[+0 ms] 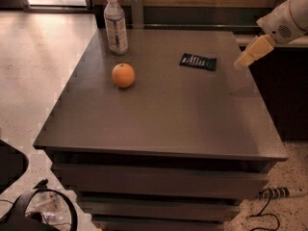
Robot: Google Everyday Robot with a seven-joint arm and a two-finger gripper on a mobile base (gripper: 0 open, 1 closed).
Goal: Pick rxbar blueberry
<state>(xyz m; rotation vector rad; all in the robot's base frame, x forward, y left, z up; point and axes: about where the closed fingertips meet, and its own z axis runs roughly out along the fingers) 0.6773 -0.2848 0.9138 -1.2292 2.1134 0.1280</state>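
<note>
The rxbar blueberry (pixel 198 61) is a small flat dark bar with white lettering, lying on the far right part of the grey table (pixel 163 114). My gripper (pixel 241 62) hangs from the white arm at the upper right, above the table's right edge. Its cream fingers point down and to the left. The tip is a short way to the right of the bar and not touching it.
An orange (pixel 123 75) sits on the table left of the bar. A clear water bottle (pixel 116 24) stands at the far left corner. A dark counter (pixel 281 90) stands to the right of the table. Cables and a power strip (pixel 276 194) lie on the floor.
</note>
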